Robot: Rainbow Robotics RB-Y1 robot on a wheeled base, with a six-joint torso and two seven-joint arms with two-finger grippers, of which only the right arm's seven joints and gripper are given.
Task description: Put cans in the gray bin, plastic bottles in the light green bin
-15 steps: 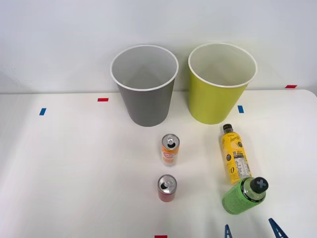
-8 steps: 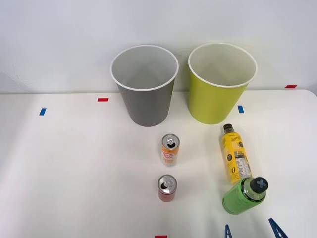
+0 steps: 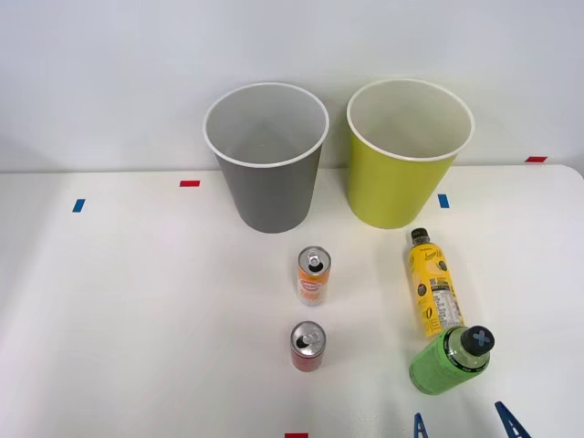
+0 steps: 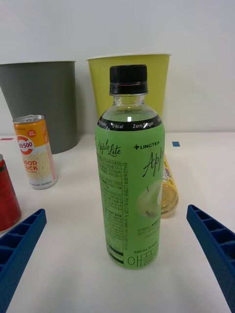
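Note:
The green plastic bottle point(image 3: 449, 359) point(image 4: 131, 171) stands upright at the front right, black cap on. My right gripper point(image 3: 464, 428) is open just in front of it, its blue fingers point(image 4: 20, 242) spread on either side without touching. The yellow plastic bottle point(image 3: 433, 284) point(image 4: 170, 190) lies on its side just behind the green one. An orange-and-white can point(image 3: 313, 275) point(image 4: 34, 152) and a red can point(image 3: 307, 346) point(image 4: 7, 196) stand upright mid-table. At the back stand the gray bin point(image 3: 266, 164) point(image 4: 45, 102) and, to its right, the light green bin point(image 3: 401, 173) point(image 4: 98, 90).
The white table point(image 3: 137, 310) runs to a white wall behind the bins. Small blue point(image 3: 78, 205) and red point(image 3: 189, 183) tape marks lie flat on the table. The table's right edge point(image 3: 577, 182) is near the light green bin.

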